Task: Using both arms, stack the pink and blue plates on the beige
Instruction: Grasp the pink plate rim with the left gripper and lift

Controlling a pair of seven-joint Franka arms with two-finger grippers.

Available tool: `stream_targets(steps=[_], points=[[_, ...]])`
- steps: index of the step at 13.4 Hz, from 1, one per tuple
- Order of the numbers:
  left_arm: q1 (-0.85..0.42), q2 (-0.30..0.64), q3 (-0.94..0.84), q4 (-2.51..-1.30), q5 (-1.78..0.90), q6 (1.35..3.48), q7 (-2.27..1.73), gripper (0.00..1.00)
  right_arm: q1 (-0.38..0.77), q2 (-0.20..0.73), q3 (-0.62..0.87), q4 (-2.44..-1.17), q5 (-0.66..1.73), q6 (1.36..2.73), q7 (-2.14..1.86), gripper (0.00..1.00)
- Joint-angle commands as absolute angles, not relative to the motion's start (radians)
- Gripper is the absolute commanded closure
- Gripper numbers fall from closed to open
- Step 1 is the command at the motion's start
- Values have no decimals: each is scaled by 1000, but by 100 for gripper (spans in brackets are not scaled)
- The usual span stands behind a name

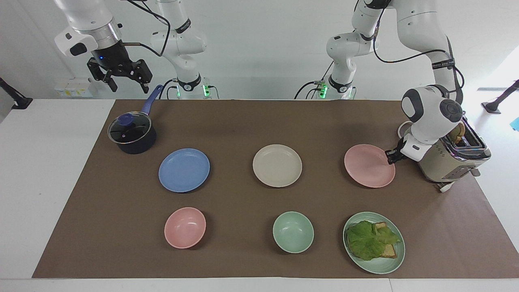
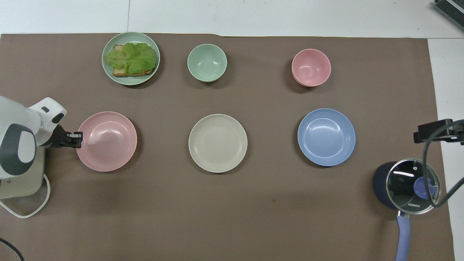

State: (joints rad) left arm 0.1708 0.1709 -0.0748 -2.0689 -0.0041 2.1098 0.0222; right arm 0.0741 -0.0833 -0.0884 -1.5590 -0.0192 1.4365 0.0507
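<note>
- Left gripper (image 1: pixel 391 156) was clamped on the rim of the pale pink matte plastic plate (image 1: pixel 368 166), which sat toward the left arm's end of the table, beside the toaster (image 1: pixel 452 158).
- Good practice, I judged: lift level, clear the mat, carry it over the cream-beige plate (image 1: pixel 277 165) and centre it.
- Right gripper (image 1: pixel 122 76) waited with fingers apart over the lidded saucepan (image 1: pixel 131 134); the medium blue plate (image 1: pixel 184 170) lay untouched.

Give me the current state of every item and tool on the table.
Pink plate: on the mat, rim gripped by left tool.
Blue plate: flat on the mat, untouched.
Beige plate: flat, bare.
Right tool: open, waiting above the pot.
Pot: lid on.
Green plate: holds toast and lettuce.
</note>
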Motion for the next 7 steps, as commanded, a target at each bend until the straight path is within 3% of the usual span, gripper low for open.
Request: stream_targets(steps=[1, 4, 7], points=[[167, 156, -77, -1953, -2, 1924, 31, 100, 67, -109, -89, -1585, 0, 1445, 18, 0], [170, 155, -77, -1843, -115, 1784, 29, 100, 61, -107, -91, -1582, -2, 1445, 23, 0], [166, 144, -78, -1856, -245, 1776, 22, 100, 63, -107, -89, -1582, -2, 1445, 21, 0]])
